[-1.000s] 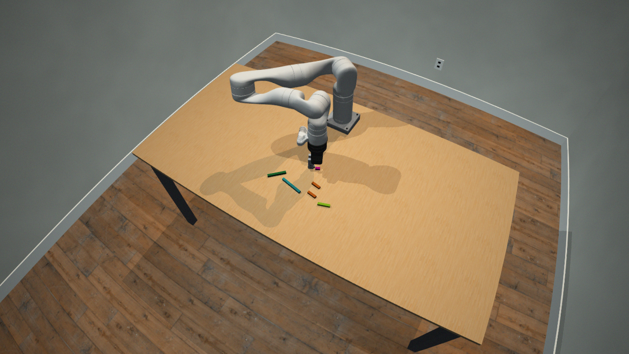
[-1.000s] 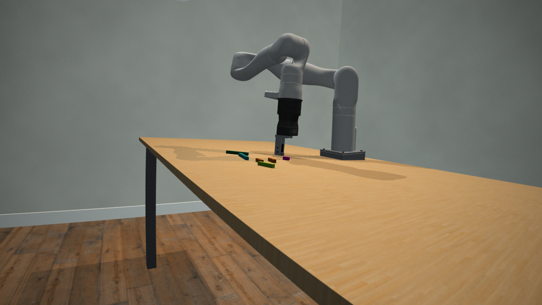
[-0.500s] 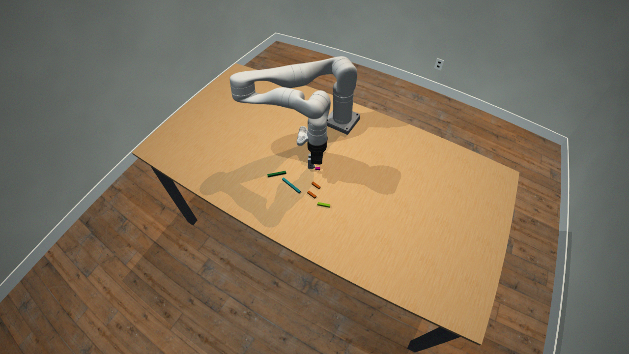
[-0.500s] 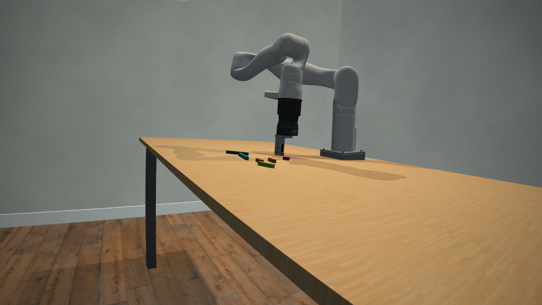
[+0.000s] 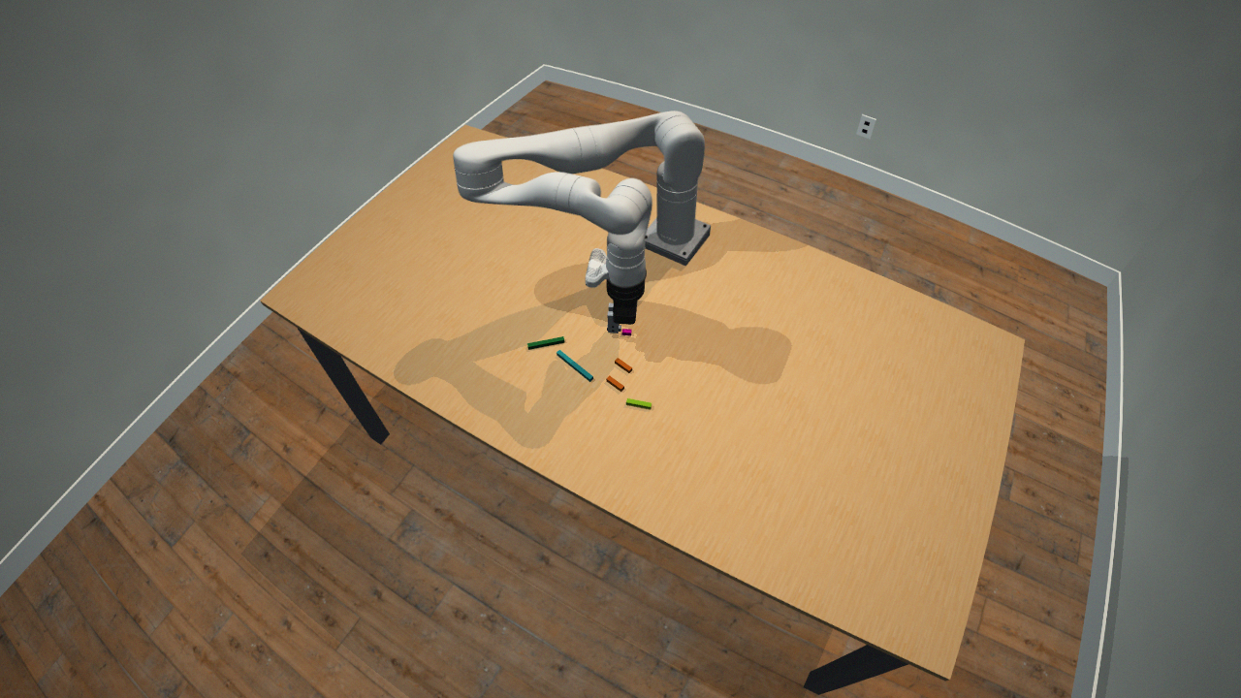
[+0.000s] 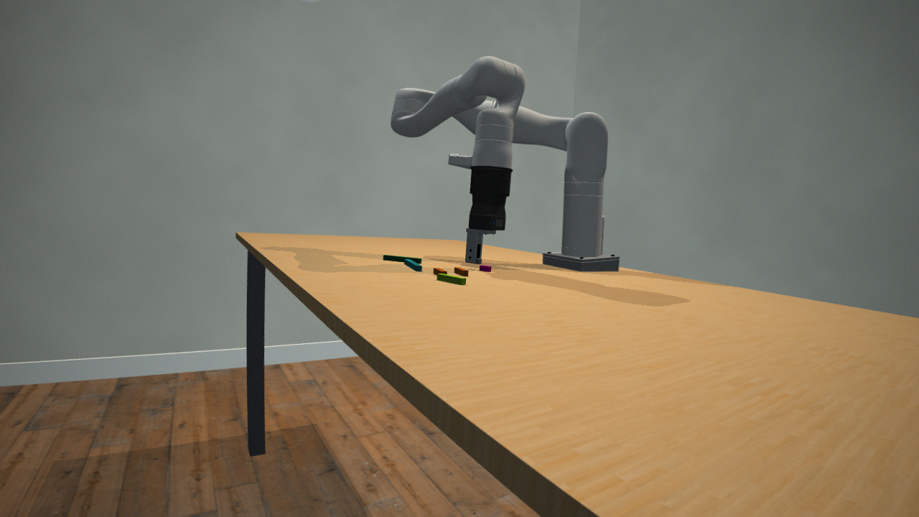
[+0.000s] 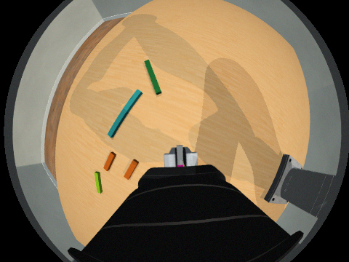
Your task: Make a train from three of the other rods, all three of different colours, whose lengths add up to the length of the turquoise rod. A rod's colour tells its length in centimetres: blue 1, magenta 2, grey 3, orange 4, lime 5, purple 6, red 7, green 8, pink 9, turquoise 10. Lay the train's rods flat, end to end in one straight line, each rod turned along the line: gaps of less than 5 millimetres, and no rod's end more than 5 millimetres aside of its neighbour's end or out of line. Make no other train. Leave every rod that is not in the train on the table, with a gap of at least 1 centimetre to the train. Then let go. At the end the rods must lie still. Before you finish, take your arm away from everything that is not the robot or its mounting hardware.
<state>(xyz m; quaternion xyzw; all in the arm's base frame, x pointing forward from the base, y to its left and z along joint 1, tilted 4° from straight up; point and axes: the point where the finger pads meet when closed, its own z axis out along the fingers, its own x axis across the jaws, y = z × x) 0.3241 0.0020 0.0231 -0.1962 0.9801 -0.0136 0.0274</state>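
Observation:
My gripper [image 5: 618,329] [image 6: 474,257] [image 7: 179,153] is down at the table top. It is shut on a small grey piece that looks like the grey rod [image 7: 179,150], mostly hidden by the fingers. The magenta rod [image 5: 626,331] [image 6: 484,268] [image 7: 180,165] lies flat right beside the fingers, at the grey piece's end. Two orange rods [image 5: 622,364] [image 5: 615,382] [image 7: 131,169] [image 7: 110,161] lie apart, in front of the gripper. The lime rod [image 5: 638,403] [image 6: 451,278] [image 7: 98,182] lies beyond them. The turquoise rod [image 5: 574,365] [image 6: 412,264] [image 7: 124,113] and the green rod [image 5: 546,342] [image 6: 401,258] [image 7: 153,77] lie to the left.
The arm's base plate [image 5: 678,240] [image 6: 580,261] [image 7: 296,185] is bolted to the wooden table [image 5: 824,451] behind the gripper. The table's left edge runs far past the green rod.

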